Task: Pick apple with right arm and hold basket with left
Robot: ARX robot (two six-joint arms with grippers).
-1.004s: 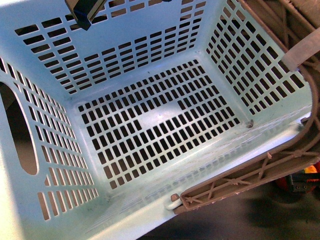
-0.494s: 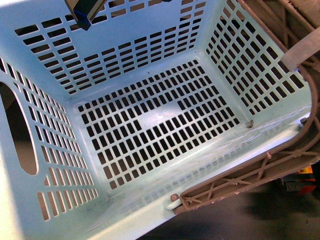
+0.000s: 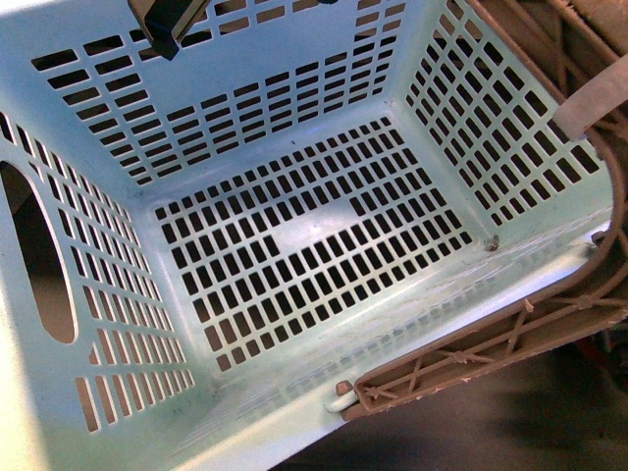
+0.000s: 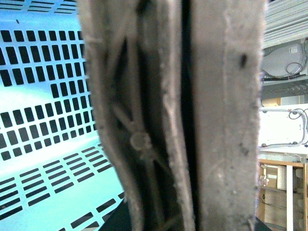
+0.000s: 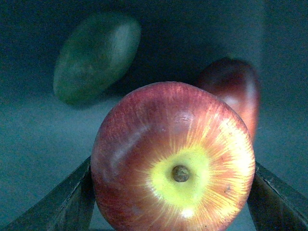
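one apple point(image 5: 173, 144) sits clamped in the right gripper point(image 5: 172, 192), and one basket point(image 3: 294, 128) has the left gripper point(image 3: 162, 22) at its eleven o'clock rim, grip impossible to tell.

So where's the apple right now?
Only the right wrist view shows the apple, clamped between the fingers of the right tool, with a green oval fruit and a dark red fruit behind it.

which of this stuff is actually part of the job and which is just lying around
Part of the job:
- apple, between the right gripper's fingers
- basket, its brown handle close up in the left wrist view

Just lying about:
- green oval fruit, beyond the apple
- dark red fruit, beyond the apple
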